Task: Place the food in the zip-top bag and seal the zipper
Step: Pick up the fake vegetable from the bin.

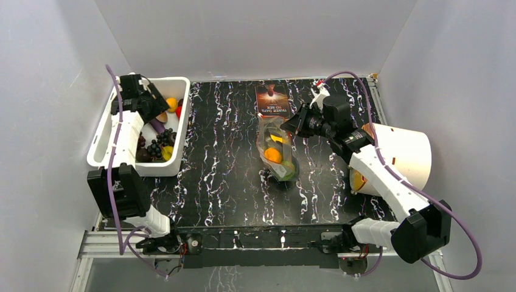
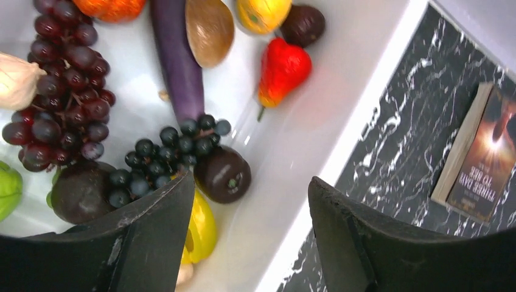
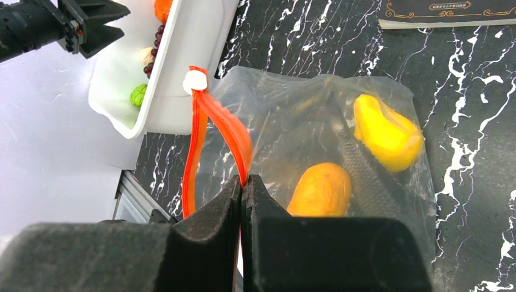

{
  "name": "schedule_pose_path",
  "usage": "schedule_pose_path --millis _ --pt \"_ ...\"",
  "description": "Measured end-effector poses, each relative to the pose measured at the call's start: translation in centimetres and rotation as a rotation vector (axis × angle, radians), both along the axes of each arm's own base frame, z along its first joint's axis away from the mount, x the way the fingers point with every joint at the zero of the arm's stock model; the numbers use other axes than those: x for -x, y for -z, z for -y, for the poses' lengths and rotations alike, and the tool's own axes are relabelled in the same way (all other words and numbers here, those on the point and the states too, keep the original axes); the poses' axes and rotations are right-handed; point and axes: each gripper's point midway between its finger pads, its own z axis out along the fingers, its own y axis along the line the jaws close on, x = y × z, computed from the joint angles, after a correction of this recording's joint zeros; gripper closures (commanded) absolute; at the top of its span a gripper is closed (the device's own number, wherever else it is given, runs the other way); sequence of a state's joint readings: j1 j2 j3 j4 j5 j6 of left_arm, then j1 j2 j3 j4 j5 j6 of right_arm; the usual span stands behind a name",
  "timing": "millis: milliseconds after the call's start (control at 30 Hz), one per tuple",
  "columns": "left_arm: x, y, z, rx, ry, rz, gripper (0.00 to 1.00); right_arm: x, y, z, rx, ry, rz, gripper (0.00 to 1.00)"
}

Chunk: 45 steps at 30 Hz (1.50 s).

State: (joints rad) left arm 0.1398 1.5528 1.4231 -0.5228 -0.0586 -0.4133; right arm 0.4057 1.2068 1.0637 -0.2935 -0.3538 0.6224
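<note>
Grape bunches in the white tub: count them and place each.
2. A red-purple bunch lies left of the eggplant; a blue-black bunch sits at the eggplant's near end. More may be hidden out of frame.

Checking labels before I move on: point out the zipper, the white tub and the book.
zipper (image 3: 195,146), right wrist view, left red-orange strand
white tub (image 1: 182,121), top external view, its right wall
book (image 1: 272,100), top external view, middle of cover

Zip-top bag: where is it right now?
The zip-top bag is mid-table in the top view, just below the book and right of the white tub; the shut right gripper pinches its zipper.
</note>
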Motion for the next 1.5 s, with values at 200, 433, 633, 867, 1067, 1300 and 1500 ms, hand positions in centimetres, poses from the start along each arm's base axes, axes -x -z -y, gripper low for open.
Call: schedule_pose_path --millis 200,433,633,867,1067,1300,1500 --pt "-2.0 1.7 -3.9 0.070 -0.105 0.029 0.40 0.1 0.3 -0.2 0.006 -0.019 -0.001 1.00" --pt "-4.6 4.5 -5.2 0.136 -0.132 0.048 0.53 0.1 0.7 -0.4 0.001 -0.029 -0.002 1.00" --pt "-6.0 9.1 -6.4 0.197 -0.156 0.002 0.44 0.0 0.6 -0.6 -0.006 -0.037 0.001 1.00" --pt "-7.5 11.2 -7.6 0.239 -0.152 0.026 0.42 0.0 0.5 -0.6 -0.013 -0.033 -0.005 1.00" --pt "-9.1 12.0 -7.8 0.244 -0.131 0.042 0.51 0.0 0.6 -0.6 -0.014 -0.028 -0.011 1.00" --pt "-10.2 12.4 -6.7 0.311 -0.089 0.072 0.60 -0.1 0.8 -0.5 -0.006 -0.016 -0.011 1.00" --pt "-10.7 12.6 -5.7 0.373 -0.060 0.079 0.78 -0.1 0.8 -0.5 -0.005 -0.015 -0.012 1.00"
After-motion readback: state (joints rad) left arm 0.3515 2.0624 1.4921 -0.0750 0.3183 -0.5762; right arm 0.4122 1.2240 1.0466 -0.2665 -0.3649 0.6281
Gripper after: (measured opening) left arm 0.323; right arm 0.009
